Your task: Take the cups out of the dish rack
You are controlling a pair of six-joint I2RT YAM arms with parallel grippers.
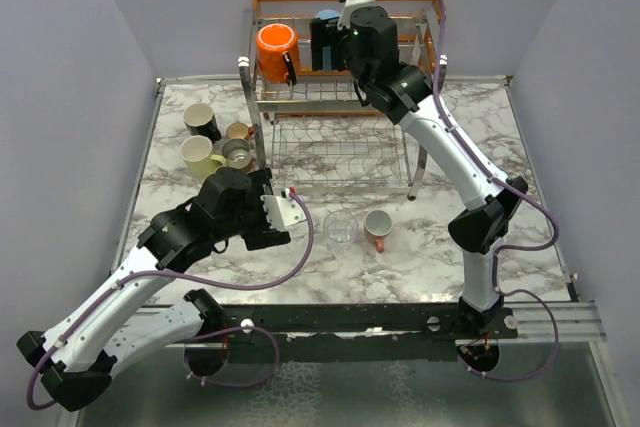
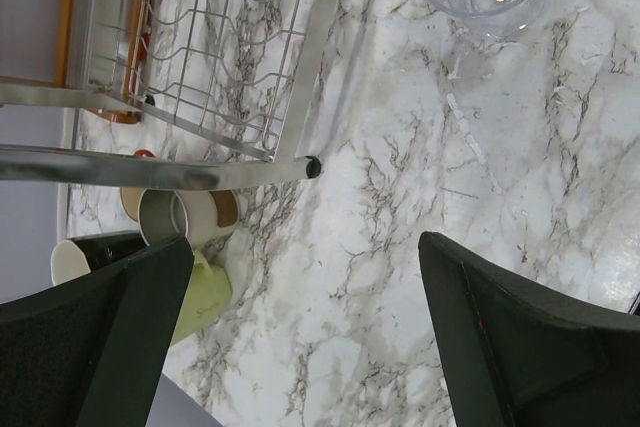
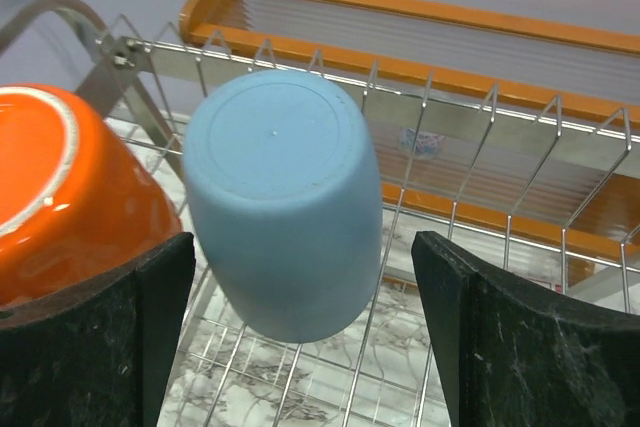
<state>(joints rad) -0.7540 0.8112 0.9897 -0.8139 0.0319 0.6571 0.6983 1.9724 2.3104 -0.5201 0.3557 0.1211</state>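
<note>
The chrome wire dish rack stands at the back of the table. On its upper tier are a bright orange cup and a light blue cup, both upside down. My right gripper is open over that tier. In the right wrist view the light blue cup lies between the open fingers of the right gripper, untouched, with the orange cup at the left finger. My left gripper is open and empty, well above the table. A clear glass and a pinkish-orange mug stand in front of the rack.
Left of the rack stand a black cup, a tan cup, a pale yellow cup and a grey cup. The rack's front leg is near my left gripper. The lower tier holds no cups.
</note>
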